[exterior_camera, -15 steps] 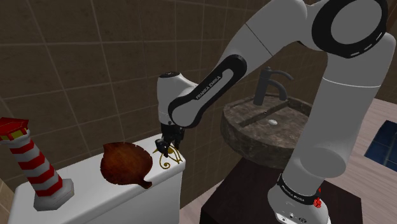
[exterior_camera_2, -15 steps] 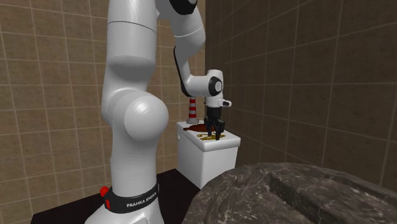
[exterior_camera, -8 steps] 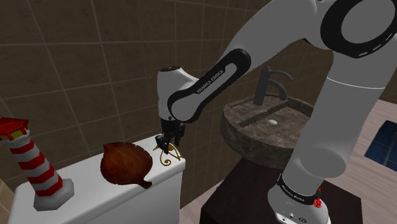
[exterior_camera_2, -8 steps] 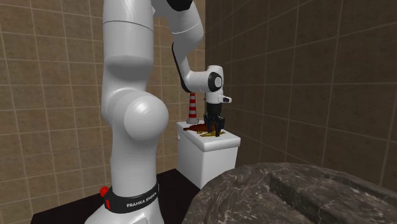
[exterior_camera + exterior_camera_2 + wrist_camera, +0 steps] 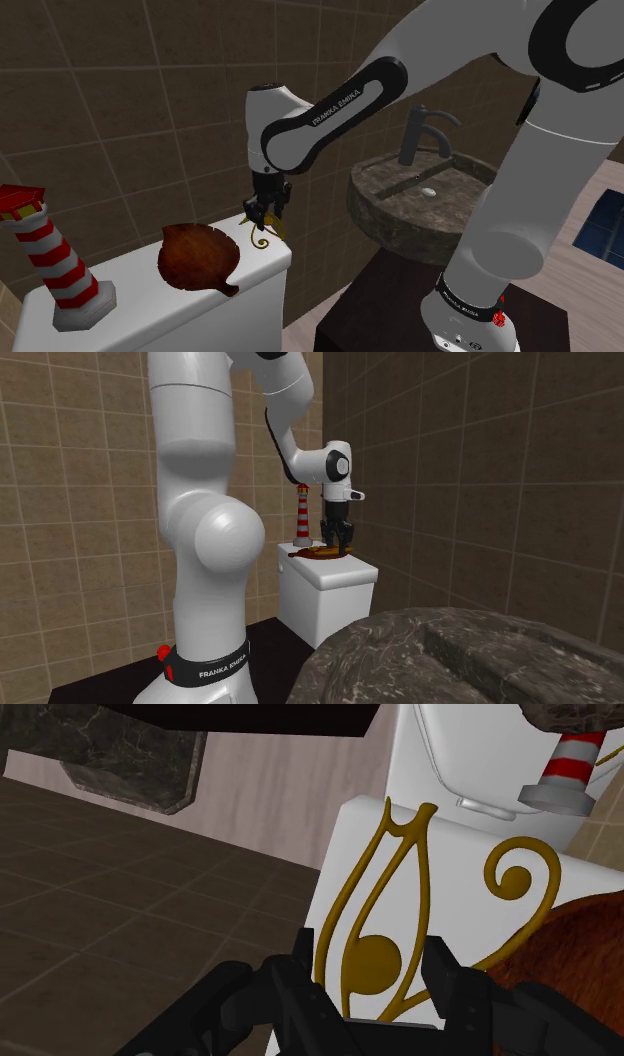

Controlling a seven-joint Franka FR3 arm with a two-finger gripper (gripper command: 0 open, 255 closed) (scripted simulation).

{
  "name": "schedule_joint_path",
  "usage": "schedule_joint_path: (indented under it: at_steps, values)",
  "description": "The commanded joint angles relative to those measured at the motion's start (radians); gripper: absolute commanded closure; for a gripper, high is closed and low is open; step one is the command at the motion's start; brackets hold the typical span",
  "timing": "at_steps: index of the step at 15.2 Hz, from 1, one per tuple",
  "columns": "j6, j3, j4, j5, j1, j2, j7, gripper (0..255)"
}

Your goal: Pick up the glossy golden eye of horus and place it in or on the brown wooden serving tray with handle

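The golden eye of Horus, a thin glossy gold outline with a round pupil and a curled tail, is clasped between my black fingers. My gripper is shut on it just above the near end of the white toilet tank lid, with the eye of Horus hanging below the fingertips. The brown tray, leaf-shaped with a short handle, lies on the lid a little to the shoulder view's left of the gripper. In the second exterior view the gripper points straight down beside the tray.
A red-and-white striped lighthouse stands at the lid's far end beyond the tray. A dark stone sink with a black faucet sits at the shoulder view's right. Tiled brown walls rise close behind the tank.
My gripper has risen slightly, carrying the eye of Horus with it off the lid's end. The tray and lighthouse have not moved.
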State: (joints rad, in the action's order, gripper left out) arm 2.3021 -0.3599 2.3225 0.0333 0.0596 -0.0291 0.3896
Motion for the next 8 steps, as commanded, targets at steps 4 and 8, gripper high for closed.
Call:
schedule_joint_path:
  at_steps: [4, 8]
  values:
    - [-0.069, 0.002, -0.032, 0.016, 0.000, -0.039, -0.011, 255]
    - [-0.106, -0.008, -0.080, 0.010, 0.007, -0.028, 0.012, 255]
